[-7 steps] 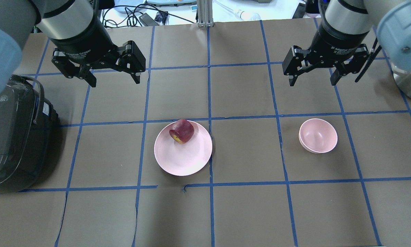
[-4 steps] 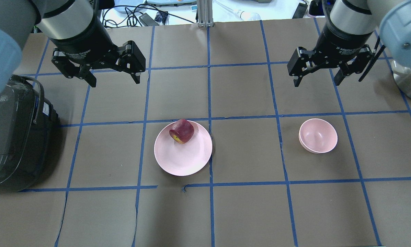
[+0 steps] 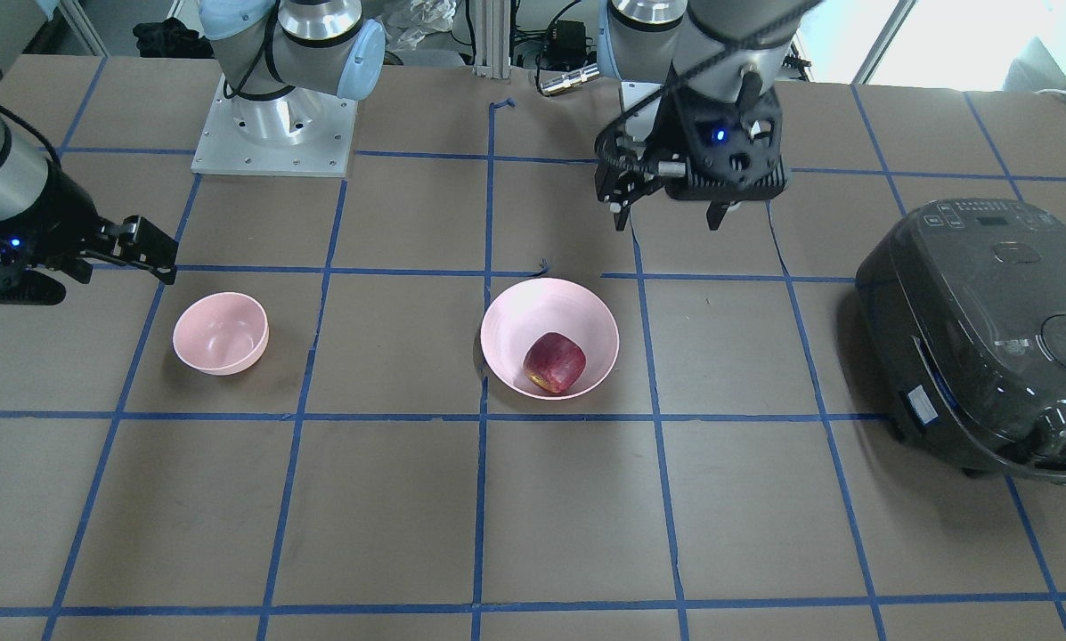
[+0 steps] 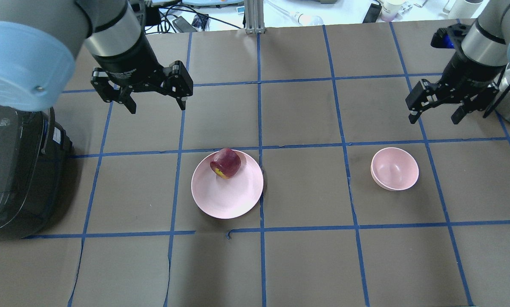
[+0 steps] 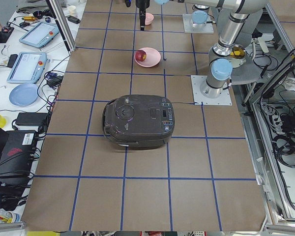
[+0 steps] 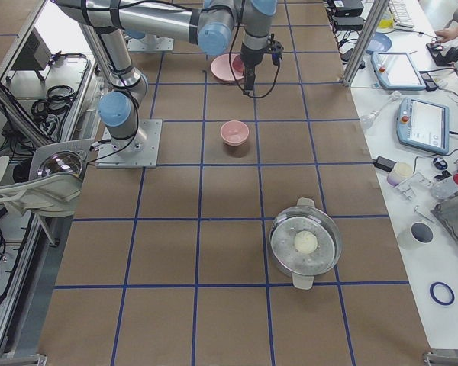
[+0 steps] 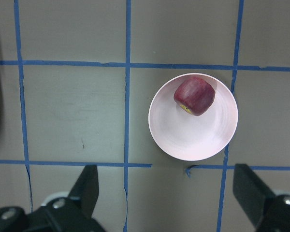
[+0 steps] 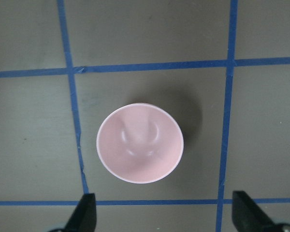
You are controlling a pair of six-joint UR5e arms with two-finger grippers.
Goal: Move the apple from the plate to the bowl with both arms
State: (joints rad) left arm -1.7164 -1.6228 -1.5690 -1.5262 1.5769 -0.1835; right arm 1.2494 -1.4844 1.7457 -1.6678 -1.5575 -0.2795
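The apple (image 4: 225, 163) sits on the plate (image 4: 229, 200), up against the plate's far rim and not in the middle. It is nearly round, so it has no clear long side. From above it looks a bit tipped over. Its yellow patch is low down, close to where the apple meets the plate. The stem is too small to see, so I cannot tell which way it points.

The bowl (image 4: 394, 186) stands on the counter (image 4: 301, 264), well apart from the plate, off to the robot's right.

The left gripper (image 4: 157, 108) hangs in the air over the counter, a little to the left of the plate. Its two fingers are spread wide apart and hold nothing. Its own camera looks straight down on the plate and apple.

The right gripper (image 4: 434, 121) hangs past the bowl and to its right — fingers wide apart too, with nothing in them.

A big dark rice cooker (image 4: 12, 170) sits at the counter's left edge.
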